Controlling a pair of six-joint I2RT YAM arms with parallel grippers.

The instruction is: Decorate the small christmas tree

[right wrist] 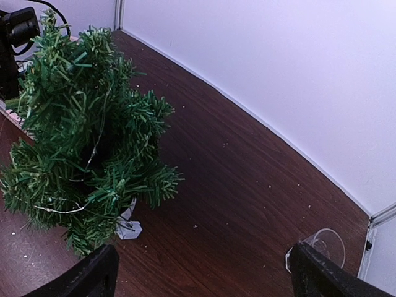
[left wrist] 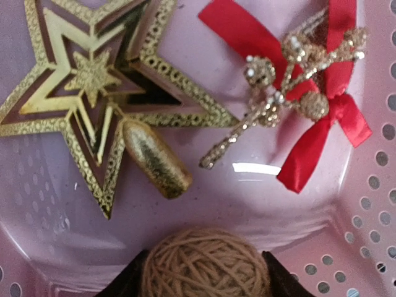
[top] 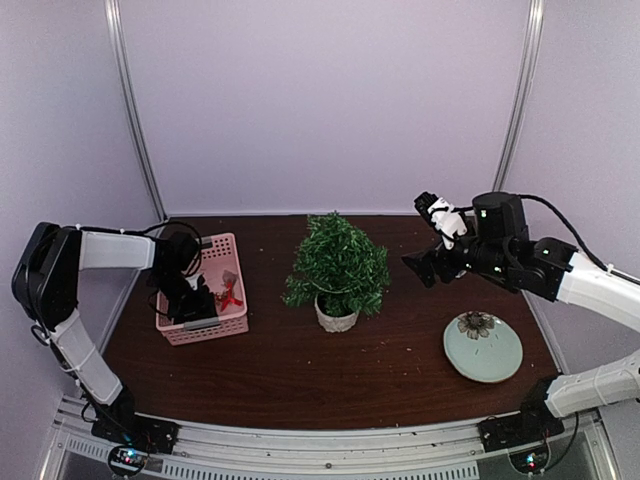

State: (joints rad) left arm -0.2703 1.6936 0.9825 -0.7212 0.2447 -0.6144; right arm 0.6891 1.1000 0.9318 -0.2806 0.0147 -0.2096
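Pale lilac walls [top: 320, 100] close in a dark brown wooden desk [top: 400, 390]. The small christmas tree [top: 338, 265] stands upright near the middle of the desk in its round white pot [top: 336, 318], and its green needles carry no ornaments that can be made out from above.

To the tree's left sits a pink perforated basket [top: 232, 325]. The left end effector [top: 190, 300] is lowered into it. The left wrist view shows its dark fingers [left wrist: 127, 281] pressed against both sides of a tan twine ball [left wrist: 206, 263], gripping it on the basket floor. Beyond the ball lie a gold star [left wrist: 93, 80] and, to the star's right, a red ribbon bow [left wrist: 322, 124] with glittery gold sprigs.

The right end effector [top: 425, 265] hangs in the air to the right of the tree, apart from the foliage. Its fingers [right wrist: 93, 275] are spread wide with nothing between them. Nearer the front right of the desk rests a pale green plate [top: 500, 365] with a small dark flower-shaped piece on it.
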